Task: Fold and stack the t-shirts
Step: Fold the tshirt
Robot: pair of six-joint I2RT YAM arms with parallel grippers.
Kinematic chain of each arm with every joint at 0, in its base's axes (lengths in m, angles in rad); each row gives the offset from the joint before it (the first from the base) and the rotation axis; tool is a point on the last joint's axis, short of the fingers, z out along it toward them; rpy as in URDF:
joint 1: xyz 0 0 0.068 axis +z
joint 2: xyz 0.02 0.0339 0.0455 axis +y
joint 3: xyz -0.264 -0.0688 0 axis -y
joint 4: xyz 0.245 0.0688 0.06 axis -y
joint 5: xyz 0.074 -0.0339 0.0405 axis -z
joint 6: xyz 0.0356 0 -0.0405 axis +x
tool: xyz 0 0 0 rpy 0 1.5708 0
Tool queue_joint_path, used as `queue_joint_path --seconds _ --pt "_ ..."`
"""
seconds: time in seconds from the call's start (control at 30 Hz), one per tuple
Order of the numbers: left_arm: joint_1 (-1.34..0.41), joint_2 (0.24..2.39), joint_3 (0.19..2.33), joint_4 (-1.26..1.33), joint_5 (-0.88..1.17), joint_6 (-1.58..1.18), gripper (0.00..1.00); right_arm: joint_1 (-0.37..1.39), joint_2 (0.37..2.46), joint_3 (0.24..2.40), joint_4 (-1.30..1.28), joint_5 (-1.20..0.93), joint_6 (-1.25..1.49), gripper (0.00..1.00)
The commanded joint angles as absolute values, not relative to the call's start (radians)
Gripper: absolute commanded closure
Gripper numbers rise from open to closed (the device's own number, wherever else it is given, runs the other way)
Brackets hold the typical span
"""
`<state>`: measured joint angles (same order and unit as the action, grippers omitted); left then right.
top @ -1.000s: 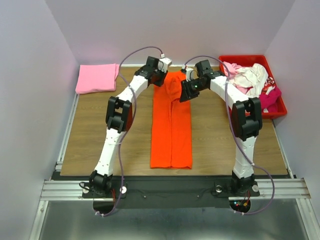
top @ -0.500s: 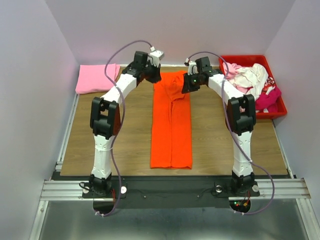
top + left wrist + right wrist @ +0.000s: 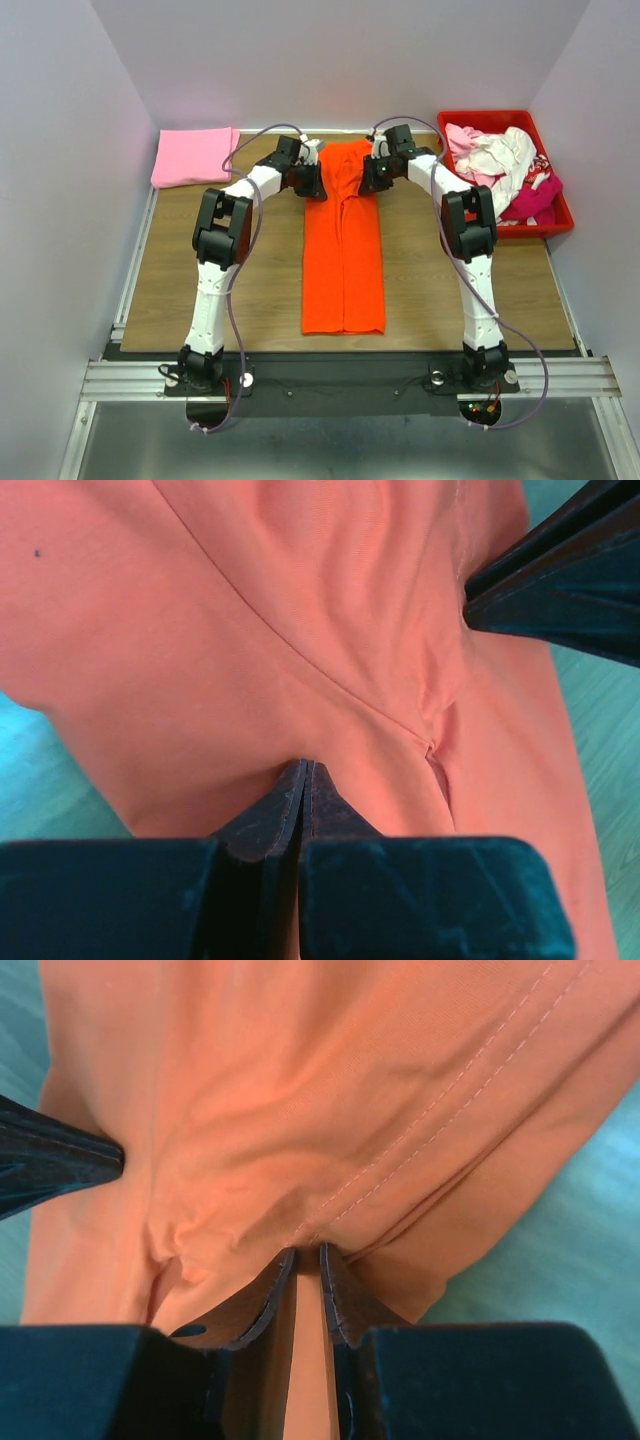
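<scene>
While the pair of orange trousers lies as a long strip down the middle of your table (image 3: 180, 270), your left gripper (image 3: 303, 770) and right gripper (image 3: 308, 1255) each pinch its far end.

A robot lab test cell. Plain pale walls (image 3: 60, 150) box in a wooden table (image 3: 170, 270), and two arms (image 3: 213, 300) are bolted to an aluminium rail (image 3: 125, 378) at its near edge.

The 2 arms are extended forward and angled inward, wrists tipped down. The left pincer (image 3: 303, 768) and right pincer (image 3: 307, 1253) are each closed on the orange trousers (image 3: 343, 260).
</scene>
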<state>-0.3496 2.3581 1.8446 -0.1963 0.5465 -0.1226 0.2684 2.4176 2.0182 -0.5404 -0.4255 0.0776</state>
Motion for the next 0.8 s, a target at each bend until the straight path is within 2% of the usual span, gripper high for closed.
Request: queue_joint_path --seconds 0.0,0.23,0.3,0.33,0.4,0.43,0.47,0.5,0.6,0.63,0.67,0.73,0.77 --pt "-0.325 2.41 1.926 -0.181 0.509 -0.158 0.93 0.271 2.508 2.094 -0.499 -0.368 0.087 0.78" --pt "-0.279 2.575 2.199 -0.291 0.508 -0.118 0.93 0.265 2.635 2.267 -0.494 -0.308 0.098 0.78" --pt "-0.261 2.606 2.275 -0.302 0.525 -0.104 0.87 0.264 2.655 2.324 -0.492 -0.299 0.091 0.77" --pt "-0.259 2.609 2.292 -0.307 0.525 -0.091 0.87 0.264 2.655 2.338 -0.492 -0.293 0.087 0.76" --pt "-0.253 2.587 2.306 -0.307 0.584 -0.055 0.74 0.264 2.633 2.379 -0.492 -0.296 0.068 0.66" --pt "-0.253 2.57 2.304 -0.305 0.632 -0.049 0.65 0.264 2.614 2.385 -0.491 -0.295 0.061 0.58" --pt "-0.252 2.551 2.301 -0.308 0.664 -0.037 0.6 0.264 2.591 2.39 -0.489 -0.299 0.054 0.46" --pt "-0.256 2.498 2.289 -0.308 0.692 -0.032 0.5 0.262 2.541 2.393 -0.489 -0.314 0.037 0.4" --pt "-0.262 2.352 2.25 -0.305 0.674 0.023 0.42 0.264 2.426 2.341 -0.486 -0.345 0.008 0.33" --pt "-0.264 2.309 2.235 -0.304 0.657 0.038 0.36 0.265 2.381 2.323 -0.486 -0.347 0.008 0.32" --pt "-0.265 2.224 2.197 -0.296 0.626 0.052 0.25 0.264 2.302 2.3 -0.486 -0.365 -0.026 0.29" --pt "-0.265 2.136 2.148 -0.295 0.601 0.118 0.22 0.265 2.203 2.245 -0.486 -0.386 -0.06 0.2" --pt "-0.264 2.038 2.07 -0.282 0.568 0.136 0.04 0.265 2.106 2.17 -0.488 -0.418 -0.072 0.09"
